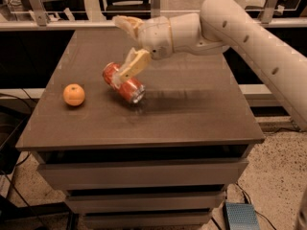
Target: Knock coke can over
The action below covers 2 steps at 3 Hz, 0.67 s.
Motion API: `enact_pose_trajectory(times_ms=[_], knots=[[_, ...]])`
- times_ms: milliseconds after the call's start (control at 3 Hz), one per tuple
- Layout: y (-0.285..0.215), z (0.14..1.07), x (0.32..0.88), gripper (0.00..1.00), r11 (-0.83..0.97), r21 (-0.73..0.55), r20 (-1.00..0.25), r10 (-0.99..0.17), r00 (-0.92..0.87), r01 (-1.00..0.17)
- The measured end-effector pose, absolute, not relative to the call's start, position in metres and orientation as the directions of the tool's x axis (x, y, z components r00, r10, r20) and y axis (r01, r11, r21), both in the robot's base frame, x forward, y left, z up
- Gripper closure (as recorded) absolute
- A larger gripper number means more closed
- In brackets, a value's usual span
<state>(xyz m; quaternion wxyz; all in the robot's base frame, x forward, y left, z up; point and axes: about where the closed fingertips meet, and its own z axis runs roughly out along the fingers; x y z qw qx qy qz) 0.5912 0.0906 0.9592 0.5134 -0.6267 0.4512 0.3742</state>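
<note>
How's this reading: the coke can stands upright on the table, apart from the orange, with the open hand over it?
Not upright: the camera view shows the coke can tipped onto its side. The rest holds: it is on the table, apart from the orange, with the open hand over it.

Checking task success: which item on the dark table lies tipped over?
The red aluminium coke can, on its side beneath the open gripper's lower finger; the round orange fruit sits apart, untouched.
</note>
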Motion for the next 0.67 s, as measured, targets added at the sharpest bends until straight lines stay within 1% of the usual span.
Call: enact_pose_trajectory(times_ms=[333, 667], knots=[[0.1074, 0.9752, 0.5948, 0.00, -0.083, -0.334, -0.926, -0.158, 0.344, -0.939], [0.0991, 0.9744, 0.5972, 0.00, -0.082, -0.340, -0.921, -0.174, 0.350, -0.937]])
